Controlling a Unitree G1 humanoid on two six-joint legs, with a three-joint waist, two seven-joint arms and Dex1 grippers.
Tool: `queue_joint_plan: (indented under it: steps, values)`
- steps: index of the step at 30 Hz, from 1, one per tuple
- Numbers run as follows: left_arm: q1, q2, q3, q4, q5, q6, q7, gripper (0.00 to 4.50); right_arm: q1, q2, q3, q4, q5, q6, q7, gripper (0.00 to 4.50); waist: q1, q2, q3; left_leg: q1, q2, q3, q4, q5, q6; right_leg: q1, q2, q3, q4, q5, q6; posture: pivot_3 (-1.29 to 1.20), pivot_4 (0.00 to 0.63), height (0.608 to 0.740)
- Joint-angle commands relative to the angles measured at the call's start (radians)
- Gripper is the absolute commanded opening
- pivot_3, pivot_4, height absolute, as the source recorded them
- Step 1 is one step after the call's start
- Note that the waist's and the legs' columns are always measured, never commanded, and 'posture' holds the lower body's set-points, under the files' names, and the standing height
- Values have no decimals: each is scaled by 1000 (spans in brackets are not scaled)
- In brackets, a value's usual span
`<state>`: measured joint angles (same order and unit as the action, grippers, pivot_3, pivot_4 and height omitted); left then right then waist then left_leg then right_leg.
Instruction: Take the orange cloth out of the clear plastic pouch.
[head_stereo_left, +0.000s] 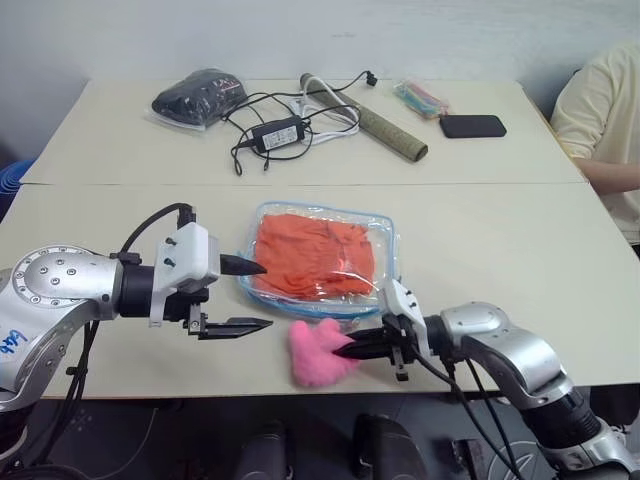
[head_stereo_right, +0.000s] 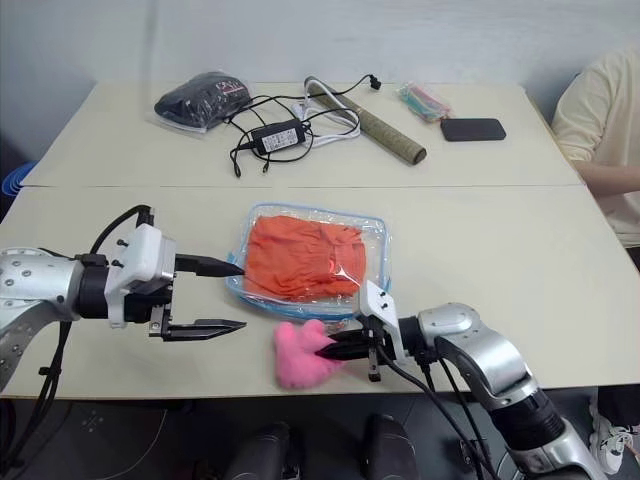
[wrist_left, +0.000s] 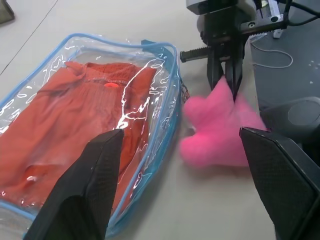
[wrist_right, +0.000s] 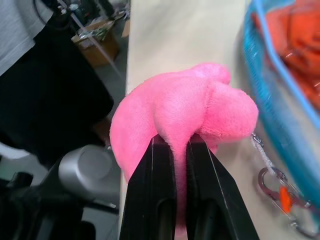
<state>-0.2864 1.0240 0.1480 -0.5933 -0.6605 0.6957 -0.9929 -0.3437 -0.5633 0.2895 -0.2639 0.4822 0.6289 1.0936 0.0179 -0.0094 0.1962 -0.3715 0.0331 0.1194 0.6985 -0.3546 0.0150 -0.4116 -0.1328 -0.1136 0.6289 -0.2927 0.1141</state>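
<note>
The clear plastic pouch (head_stereo_left: 388, 228), edged in light blue, lies flat on the near table with the orange cloth (head_stereo_left: 315, 255) folded inside it. My left gripper (head_stereo_left: 266, 295) is open at the pouch's left edge, one finger (wrist_left: 85, 190) over the pouch corner and the other over bare table. The pink plush heart (head_stereo_left: 312, 352) lies by the table's front edge, chained to the pouch. My right gripper (wrist_right: 181, 145) is shut on the heart, pinching its plush between both fingers. The left wrist view also shows the right gripper (wrist_left: 227, 82) holding the heart (wrist_left: 220, 125).
On the far table lie a dark bundle in clear wrap (head_stereo_left: 198, 97), a power adapter with cables (head_stereo_left: 280, 133), a rolled mat (head_stereo_left: 375, 125), a packet of pens (head_stereo_left: 420, 96) and a phone (head_stereo_left: 472, 126). A person (head_stereo_left: 605, 130) sits at the right.
</note>
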Motion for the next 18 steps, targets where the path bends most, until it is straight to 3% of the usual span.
queue_joint_plan:
  steps: [1, 4, 7, 18]
  values:
    - [-3, -17, -22, -29, 11, -20, 14, 3893, -17, 10, 1, 8, -3, 34, -28, 1382, 0, 0, 0, 0, 0, 0, 0, 0, 0, 0, 0, 0, 0, 0, 0, 0, 150, 740]
    - [-3, -36, -54, -32, 24, -30, 21, 3893, -12, -7, -15, -17, 12, 49, -23, 2352, -1, 0, 0, 0, 0, 0, 0, 0, 0, 0, 0, 0, 0, 0, 0, 0, 150, 740]
    - [-14, -63, -101, -30, 43, -40, 31, 3893, 39, -112, -4, -91, -40, -62, 64, 3167, 5, 0, 0, -1, 0, 0, 0, 0, 0, 0, 0, 0, -1, 0, 0, 0, 150, 740]
    - [-74, -108, -186, 21, 88, -86, -7, 3893, 95, -278, -269, -209, 81, -1, 51, 3167, 2, -1, 0, 0, 0, 0, 0, -1, 1, 0, 0, 0, -1, 0, 0, 0, 150, 740]
